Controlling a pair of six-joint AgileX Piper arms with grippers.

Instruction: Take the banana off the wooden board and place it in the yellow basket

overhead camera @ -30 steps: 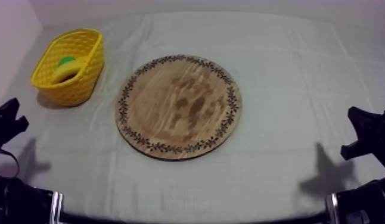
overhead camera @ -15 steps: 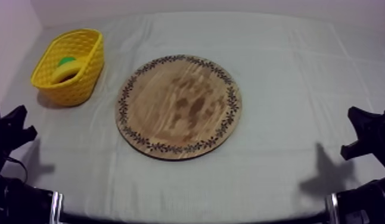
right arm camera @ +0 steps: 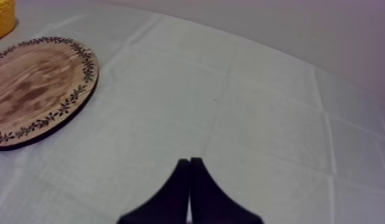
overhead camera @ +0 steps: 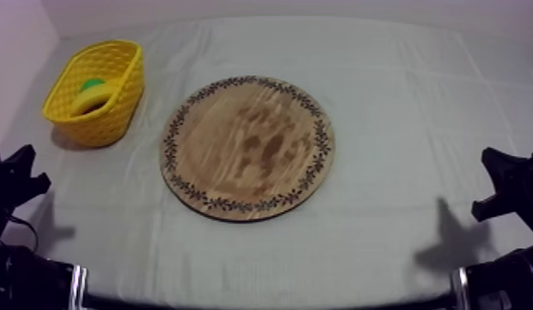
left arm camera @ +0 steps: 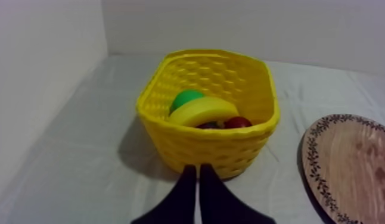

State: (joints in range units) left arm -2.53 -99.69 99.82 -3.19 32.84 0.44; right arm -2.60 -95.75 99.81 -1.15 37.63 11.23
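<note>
Left wrist view finds the banana [left arm camera: 204, 111] inside the yellow basket [left arm camera: 214, 152], leaning on a green fruit [left arm camera: 188, 98], with a small red fruit [left arm camera: 237, 123] beside it. Left jaws are pressed together, near the basket's front wall. Right jaws are likewise pressed together, low over the bench [right arm camera: 260, 119] beside the wooden board [right arm camera: 34, 89].

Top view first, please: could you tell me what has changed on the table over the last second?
The left gripper slid a little lower in the top view, then settled; nothing was grasped or released. The right gripper, wooden board, yellow basket and the banana inside it stayed put.
</note>
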